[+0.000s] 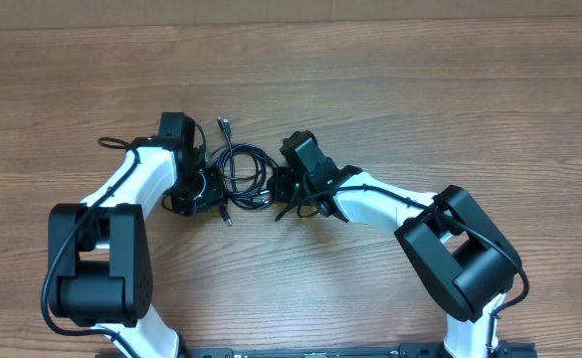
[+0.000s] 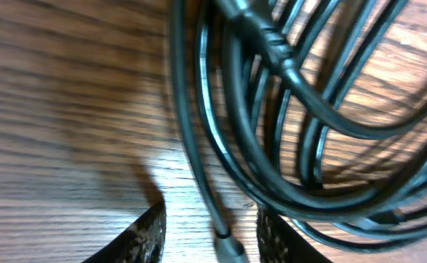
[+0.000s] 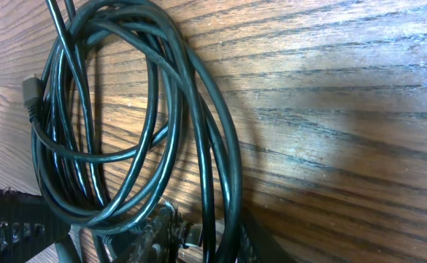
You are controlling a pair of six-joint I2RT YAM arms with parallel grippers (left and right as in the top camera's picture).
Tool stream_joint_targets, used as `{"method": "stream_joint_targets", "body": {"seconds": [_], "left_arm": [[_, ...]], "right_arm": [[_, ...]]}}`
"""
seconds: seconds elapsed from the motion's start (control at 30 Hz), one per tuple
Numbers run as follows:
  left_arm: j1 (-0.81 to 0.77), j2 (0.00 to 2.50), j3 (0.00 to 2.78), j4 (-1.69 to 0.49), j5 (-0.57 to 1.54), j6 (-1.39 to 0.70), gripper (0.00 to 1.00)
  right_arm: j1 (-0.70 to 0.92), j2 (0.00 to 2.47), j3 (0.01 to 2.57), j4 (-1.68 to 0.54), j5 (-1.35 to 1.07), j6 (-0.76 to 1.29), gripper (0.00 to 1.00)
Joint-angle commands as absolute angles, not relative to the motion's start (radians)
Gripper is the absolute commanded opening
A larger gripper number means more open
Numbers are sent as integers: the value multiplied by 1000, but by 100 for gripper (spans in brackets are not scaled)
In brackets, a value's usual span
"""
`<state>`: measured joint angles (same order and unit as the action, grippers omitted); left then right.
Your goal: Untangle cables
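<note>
Cables (image 1: 243, 169) lie in one tangled coil on the surface (image 1: 420, 89) between left end effector (image 2: 212, 234), part open around one loose strand, and right end effector (image 3: 202, 237), straddling two strands, clamping unclear; none separated yet.

Cables (image 1: 243, 169) — thin, black, tangled overlapping coils flat on table (image 1: 420, 80) — plugs sticking out.

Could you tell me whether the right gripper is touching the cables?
Touching. The right wrist view shows the right gripper straddling strands of the cables.

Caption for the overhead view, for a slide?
Left gripper and right gripper flank the coiled black cables on a wooden table.
</note>
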<state>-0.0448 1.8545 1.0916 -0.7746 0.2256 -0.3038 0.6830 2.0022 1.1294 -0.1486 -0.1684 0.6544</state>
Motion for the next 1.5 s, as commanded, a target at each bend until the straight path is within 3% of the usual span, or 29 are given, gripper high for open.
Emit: {"method": "stream_joint_targets", "body": {"seconds": [0.0,0.2,0.4,0.67,0.9,0.97,1.03,1.17,1.37,1.47], "left_arm": [[-39,1904,1035,-783,-32,-348,41],[-21,1904,1035,-765,-331,-458,44],[61,1904,1035,-603,-333,-461,43],[72,1904,1035,-414,-99,-428,56],[80,1904,1164,-491,279,-242,82],[80,1904,1230,-578,334,-225,86],[80,1904,1291,-682,354,-223,88],[79,1904,1311,-802,355,-223,90],[76,1904,1266,-901,348,-216,78],[60,1904,1214,-861,348,-216,77]], "right_arm": [[689,2045,1112,-166,-174,653,25],[689,2045,1112,-166,-184,653,25],[689,2045,1112,-165,-184,653,25],[689,2045,1113,-152,-239,653,25],[689,2045,1113,-136,-305,619,25],[682,2044,1115,-135,-340,619,20],[656,2038,1118,-136,-408,619,6],[577,2031,1119,-149,-559,619,4],[467,2031,1119,-251,-583,618,4],[447,2031,1119,-261,-598,593,4]]}}
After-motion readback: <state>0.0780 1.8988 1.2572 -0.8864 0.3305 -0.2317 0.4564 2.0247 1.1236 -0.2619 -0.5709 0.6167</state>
